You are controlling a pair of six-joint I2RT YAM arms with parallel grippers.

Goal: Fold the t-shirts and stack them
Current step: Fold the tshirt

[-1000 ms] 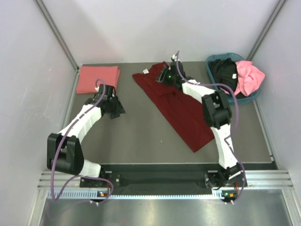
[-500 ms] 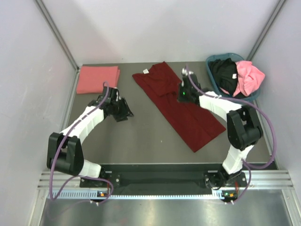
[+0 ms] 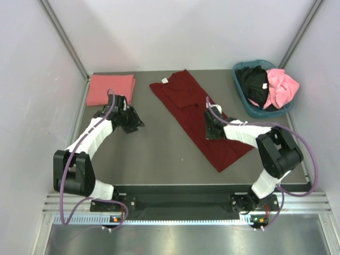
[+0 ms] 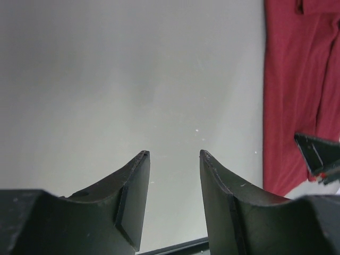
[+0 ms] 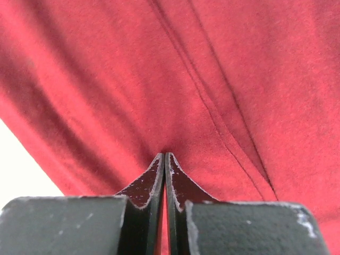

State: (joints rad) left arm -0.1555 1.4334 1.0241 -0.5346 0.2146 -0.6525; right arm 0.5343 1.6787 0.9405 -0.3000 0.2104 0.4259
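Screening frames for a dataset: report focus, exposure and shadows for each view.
Top external: sharp, evenly lit, only soft shadows on the table. Left wrist: the left gripper is dark and soft-edged, the table pale, slightly washed out. Right wrist: the maroon t-shirt fills the frame, fairly sharp; the table corner at lower left is blown white.

The top external view looks steeply down from above and behind the arm bases onto the whole surface (image 3: pixel 159 154). The left wrist view looks at close range past the left end effector (image 4: pixel 174 154) across bare surface. The maroon t-shirt (image 4: pixel 297 95) at its right edge also appears in the top view. The right wrist view sits very close to that t-shirt, beyond the right end effector (image 5: pixel 164 155).
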